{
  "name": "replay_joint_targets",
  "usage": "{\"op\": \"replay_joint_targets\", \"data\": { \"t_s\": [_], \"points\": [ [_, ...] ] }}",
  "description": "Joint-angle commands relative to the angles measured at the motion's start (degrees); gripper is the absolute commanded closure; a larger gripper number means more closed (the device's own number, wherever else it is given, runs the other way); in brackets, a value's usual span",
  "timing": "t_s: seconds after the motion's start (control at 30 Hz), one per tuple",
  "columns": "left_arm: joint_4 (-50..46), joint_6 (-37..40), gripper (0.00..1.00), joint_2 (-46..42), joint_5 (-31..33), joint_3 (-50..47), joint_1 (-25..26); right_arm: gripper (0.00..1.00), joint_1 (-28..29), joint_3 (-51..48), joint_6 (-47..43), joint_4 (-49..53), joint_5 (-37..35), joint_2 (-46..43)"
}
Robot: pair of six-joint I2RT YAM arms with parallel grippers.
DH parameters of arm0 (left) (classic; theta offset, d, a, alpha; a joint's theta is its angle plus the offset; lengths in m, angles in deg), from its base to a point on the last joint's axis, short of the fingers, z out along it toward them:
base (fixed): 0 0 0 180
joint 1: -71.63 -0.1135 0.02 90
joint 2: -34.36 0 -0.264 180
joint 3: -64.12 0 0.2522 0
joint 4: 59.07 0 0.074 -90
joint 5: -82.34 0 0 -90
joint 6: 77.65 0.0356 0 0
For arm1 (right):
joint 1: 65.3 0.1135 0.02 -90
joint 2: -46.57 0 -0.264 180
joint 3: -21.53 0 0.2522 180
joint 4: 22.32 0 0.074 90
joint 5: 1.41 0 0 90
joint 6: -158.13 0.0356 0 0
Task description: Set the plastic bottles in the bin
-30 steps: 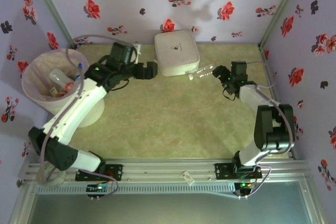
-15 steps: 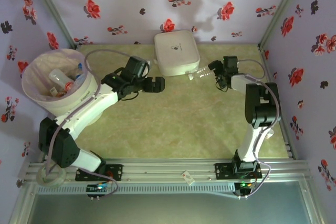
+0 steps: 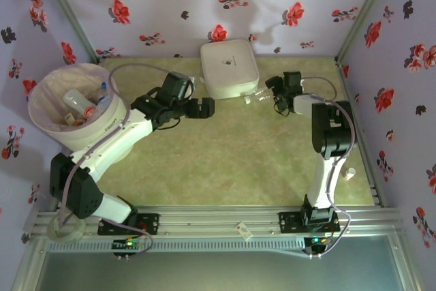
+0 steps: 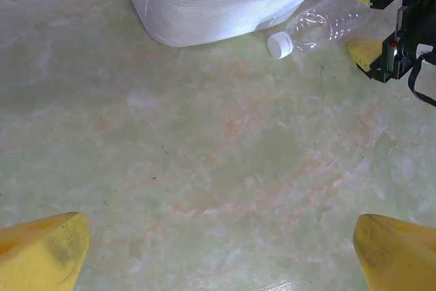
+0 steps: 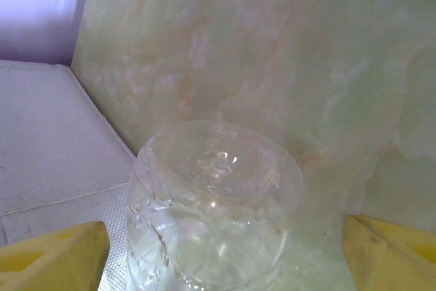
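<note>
You have walls [image 3: 238, 5] in pale lilac, printed with scattered red and black flowers. Your table [image 3: 218, 168] is pale green, marbled with faint orange veins. The box [image 3: 229, 67] is plain white with a fine woven texture. The bin [image 3: 35, 119] is white with a pale pink liner. The bottle [image 4: 320, 24] is clear and its cap [image 4: 280, 44] is white. Your left arm [image 3: 102, 142] and right arm [image 3: 330, 134] are white and black. The left fingers [image 4: 41, 253] and right fingers [image 5: 54, 257] are yellow, the left ones smudged dark.

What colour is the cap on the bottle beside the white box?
White; the cap shows best in the left wrist view.
</note>
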Motion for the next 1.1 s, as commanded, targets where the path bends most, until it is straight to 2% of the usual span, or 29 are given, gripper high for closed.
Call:
{"op": "replay_joint_targets", "data": {
  "t_s": [0.0, 0.33, 0.43, 0.87, 1.07],
  "points": [
    [0.9, -0.78, 0.0, -1.42, 0.73, 0.49, -0.01, 0.15, 0.09, 1.06, 1.02, -0.36, -1.3, 1.74],
    [0.16, -0.18, 0.0, -1.07, 1.09, 1.36, 0.03, 0.28, -0.46, -0.48, 0.97, -1.82, -0.65, 1.98],
    [-0.02, -0.13, 0.0, -0.72, 1.12, 1.79, 0.03, 0.34, -0.78, -1.6, 1.61, -3.19, -0.03, 1.34],
    [-2.13, 3.19, 0.0, 0.77, 0.77, 5.88, 0.03, 0.36, -2.28, -9.07, -3.09, -2.83, 3.75, -9.59],
    [-1.87, 9.11, 0.0, 3.11, -6.38, 8.52, 0.03, 0.35, -1.27, -13.38, -12.19, 1.04, 9.7, -19.1]
  ]
}}
